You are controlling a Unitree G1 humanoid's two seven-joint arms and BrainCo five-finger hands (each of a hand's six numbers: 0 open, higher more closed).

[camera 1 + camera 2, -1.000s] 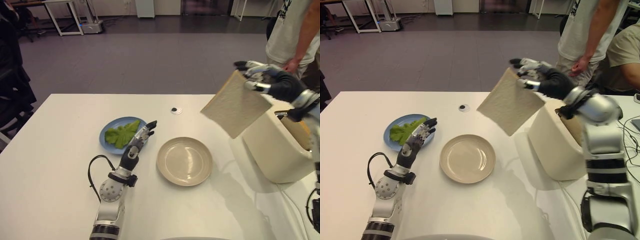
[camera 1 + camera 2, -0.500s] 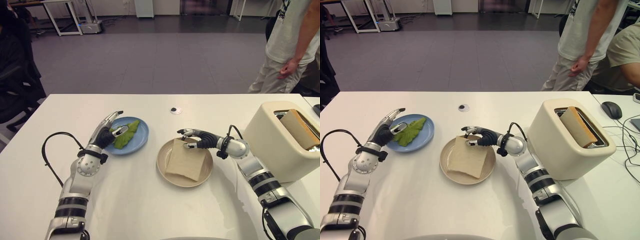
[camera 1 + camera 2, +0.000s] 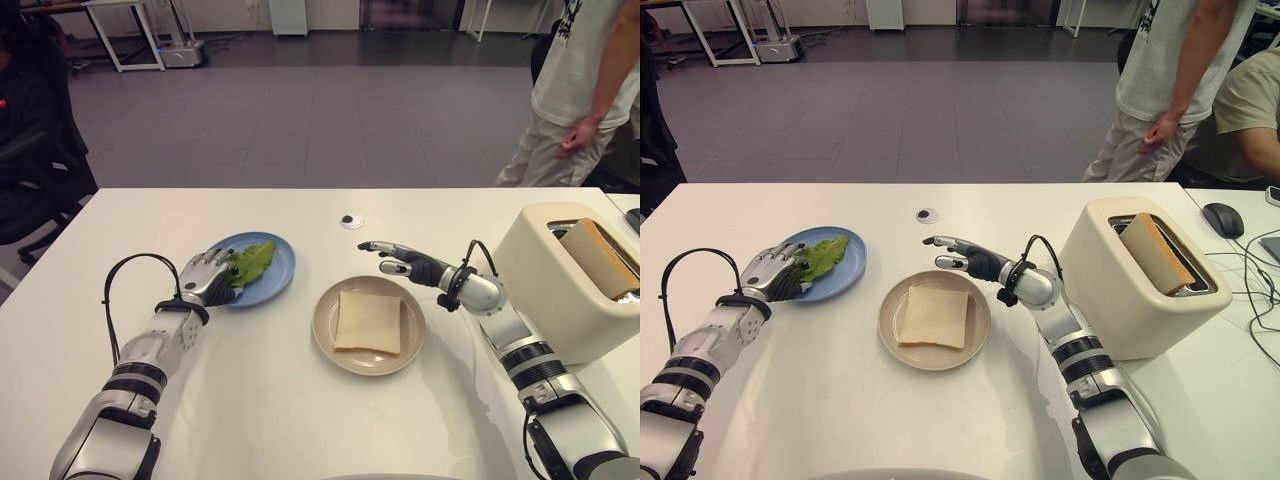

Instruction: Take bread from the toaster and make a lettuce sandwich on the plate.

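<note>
A slice of bread [image 3: 368, 321] lies flat on the beige plate [image 3: 330, 341] in the middle of the table. My right hand [image 3: 401, 259] hovers open just behind the plate, holding nothing. A second slice [image 3: 595, 257] stands in the slot of the cream toaster [image 3: 560, 310] at the right. A green lettuce leaf [image 3: 250, 263] rests on the blue plate [image 3: 278, 272] at the left. My left hand [image 3: 206, 278] is at that plate's left rim, fingers laid over the near end of the leaf.
A small black disc [image 3: 348, 219] is set in the tabletop behind the plates. A computer mouse [image 3: 1222, 218] and cables [image 3: 1262, 310] lie right of the toaster. A person stands beyond the table's far right corner.
The right hand let go of the bread, which now lies flat on the plate, and drew back open. The left hand came down on the lettuce at the blue plate.
</note>
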